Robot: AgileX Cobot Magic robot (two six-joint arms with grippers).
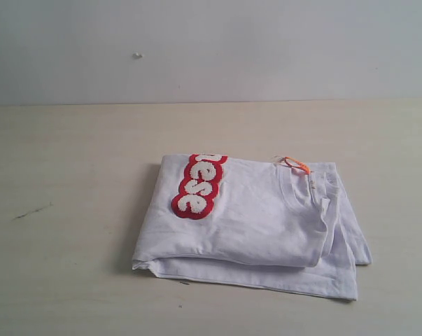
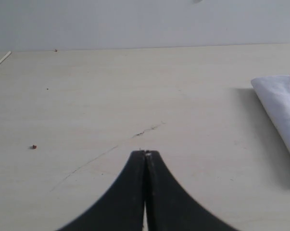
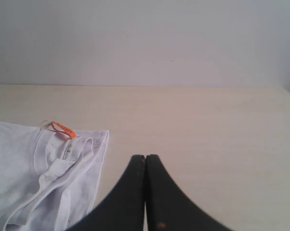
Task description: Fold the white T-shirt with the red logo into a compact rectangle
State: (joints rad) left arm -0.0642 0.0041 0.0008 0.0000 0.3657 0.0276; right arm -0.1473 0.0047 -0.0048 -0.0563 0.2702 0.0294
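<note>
Shirt down and folded: the white T-shirt (image 1: 252,224) lies as a rough rectangle on the pale desk (image 1: 71,210), a little right of centre in the exterior view. Its left edge is a soft rounded fold. Look at the near edge, though, where the layers are stacked and not flush. A lower layer pokes out past the top fold along the front and runs to a point at the near right corner. The right side is staggered too, with several edges showing one beyond another.

The red logo (image 1: 197,187) sits on the top layer towards the left and runs up to the far edge, with only its last few fuzzy white letters on show. The collar (image 1: 301,192) curves across the right part of the top, and the orange neck tag (image 1: 297,164) sticks out at the far edge.

Now for the room around it. To the left there's a broad stretch of bare desk, and behind the shirt a clear band reaches the wall (image 1: 197,49). On the right and along the front the strips are narrower.

The left tool (image 2: 145,154) is closed, its fingers pressed together and gripping nothing. It is over bare desk with a thin scratch (image 2: 147,130) just ahead and a small speck (image 2: 34,146) off to one side. One corner of the shirt is well apart from it.

The right tool (image 3: 145,158) is closed too and empty. Its tip is over bare desk, near the shirt's collar-side edge, and plain desk runs ahead of it to the wall.
</note>
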